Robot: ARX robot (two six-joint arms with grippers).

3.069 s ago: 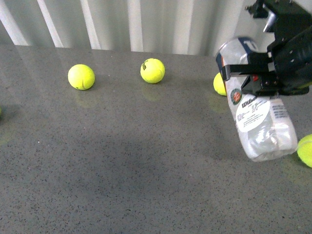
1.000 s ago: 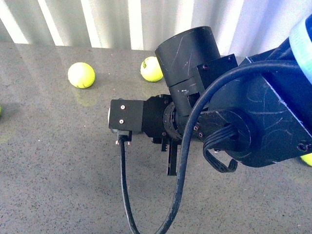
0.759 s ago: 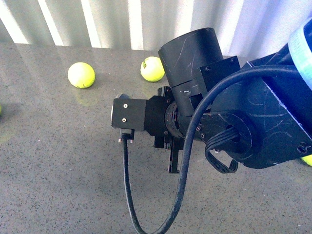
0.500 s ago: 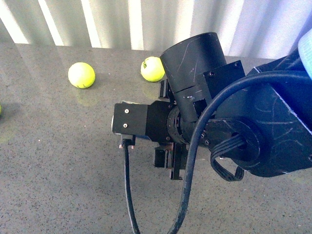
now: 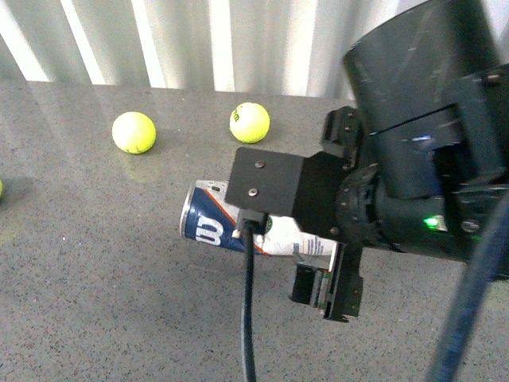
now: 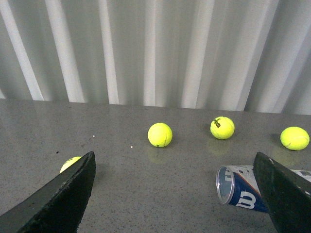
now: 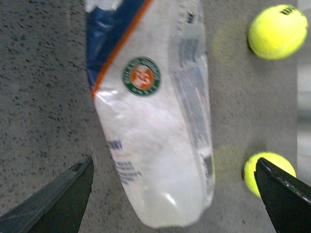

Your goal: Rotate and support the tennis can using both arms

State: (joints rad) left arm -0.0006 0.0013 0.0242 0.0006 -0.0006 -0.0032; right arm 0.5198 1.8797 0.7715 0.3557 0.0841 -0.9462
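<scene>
Can [image 5: 208, 224] lies on its side mid-table [image 5: 95, 302], rim end left, with nothing holding it. Right gripper [image 7: 172, 170] is spread wide and straddles it, no contact. Left gripper [image 6: 174, 160] is also spread, short of the can. Risks: a one-finger touch rolls it into the balls [image 7: 277, 31] close by; a hard squeeze buckles the dented wall; right arm [image 5: 413, 183] blocks the front view.

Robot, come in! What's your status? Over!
Left hand and right hand both open. Can lying sideways on table, right hand over it, not gripping. Tennis balls close beside it, none blocking.
</scene>
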